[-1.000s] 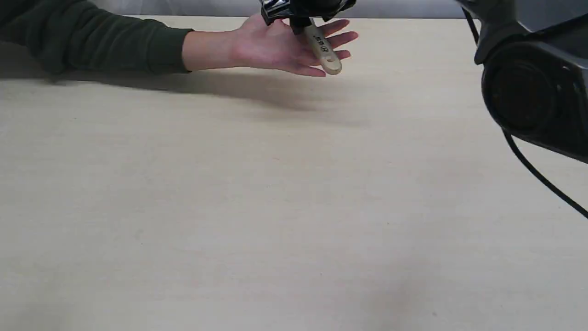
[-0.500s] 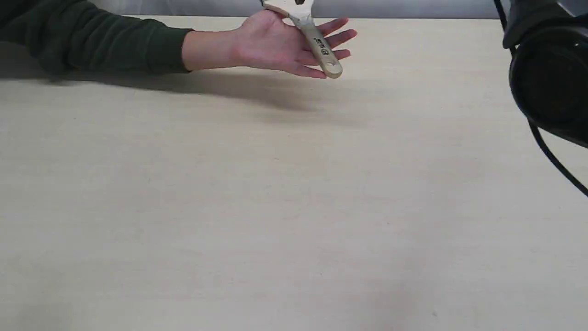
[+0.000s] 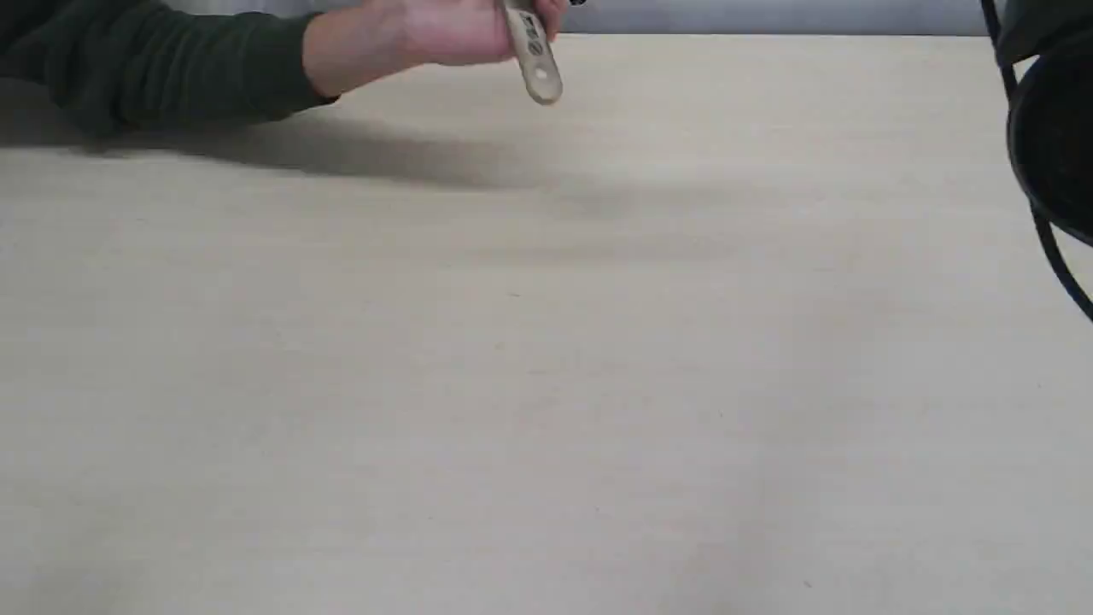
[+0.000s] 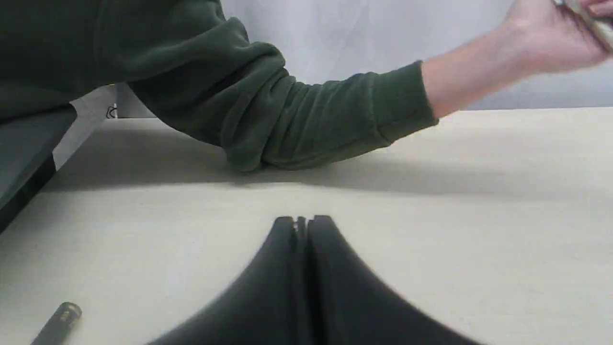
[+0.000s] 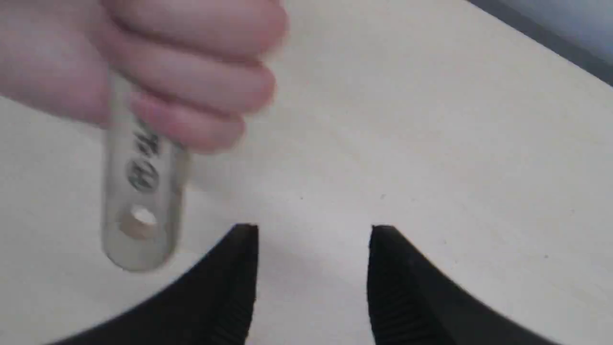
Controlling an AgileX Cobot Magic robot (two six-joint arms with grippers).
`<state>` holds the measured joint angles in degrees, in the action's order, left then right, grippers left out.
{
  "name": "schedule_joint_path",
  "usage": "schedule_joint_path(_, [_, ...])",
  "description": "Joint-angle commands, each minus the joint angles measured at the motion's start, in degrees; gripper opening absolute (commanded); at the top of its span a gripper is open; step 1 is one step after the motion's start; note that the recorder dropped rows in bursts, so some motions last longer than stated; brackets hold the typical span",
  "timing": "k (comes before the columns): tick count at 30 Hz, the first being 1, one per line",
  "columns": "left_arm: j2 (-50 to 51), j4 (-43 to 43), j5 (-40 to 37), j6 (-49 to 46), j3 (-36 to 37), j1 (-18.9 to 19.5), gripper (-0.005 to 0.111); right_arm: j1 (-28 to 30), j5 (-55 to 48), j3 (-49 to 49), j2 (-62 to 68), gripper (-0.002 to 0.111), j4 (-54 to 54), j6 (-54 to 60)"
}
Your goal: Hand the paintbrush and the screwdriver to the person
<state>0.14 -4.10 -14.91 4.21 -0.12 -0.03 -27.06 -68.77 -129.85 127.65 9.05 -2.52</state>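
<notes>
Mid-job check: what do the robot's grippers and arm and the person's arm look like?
Left gripper: matte black jaws, curved, tapering to blunt tips. Right gripper: same black, ribbed inside. Right arm: bulky black housing, black cable. Person: bare pale hand, dark green sleeve.

**Far edge and right edge taken, the rest open**

The person's sleeved forearm (image 3: 171, 68) stretches along the left part of the table's (image 3: 546, 384) far edge. The hand (image 3: 444, 30) holds the paintbrush (image 3: 534, 60) raised over the middle of that edge. The right arm's housing (image 3: 1055, 145) and cable (image 3: 1059, 265) overhang the right edge. Middle and near edge lie open. A dark rod (image 4: 57, 323) lies near the left gripper (image 4: 301, 220).
</notes>
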Motion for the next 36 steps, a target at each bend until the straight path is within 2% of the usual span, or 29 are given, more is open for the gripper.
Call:
schedule_joint_path(1, [-0.1,0.3,0.6,0.1,0.1,-0.3,0.000,-0.8,-0.7,3.1,-3.5,0.039,-0.6,0.3])
schedule_joint_path(8, [-0.1,0.3,0.6,0.1,0.1,-0.3,0.000,-1.1,2.7,16.6,-14.5,0.039,-0.6,0.3])
schedule_joint_path(19, [-0.1,0.1,0.6,0.1,0.1,-0.3,0.000,-1.1,22.7,54.3,-44.8,0.039,-4.5,-2.9])
schedule_joint_path(22, [-0.1,0.1,0.6,0.1,0.1,-0.3,0.000,-1.1,27.5,64.0,-52.2,0.034,-6.7,-2.9])
schedule_joint_path(31, [-0.1,0.1,0.6,0.1,0.1,-0.3,0.000,-1.1,42.4,91.2,-73.6,0.004,-8.6,-3.3])
schedule_joint_path(36, [-0.1,0.1,0.6,0.1,0.1,-0.3,0.000,-1.1,48.9,99.7,-81.5,0.004,-11.5,-3.3])
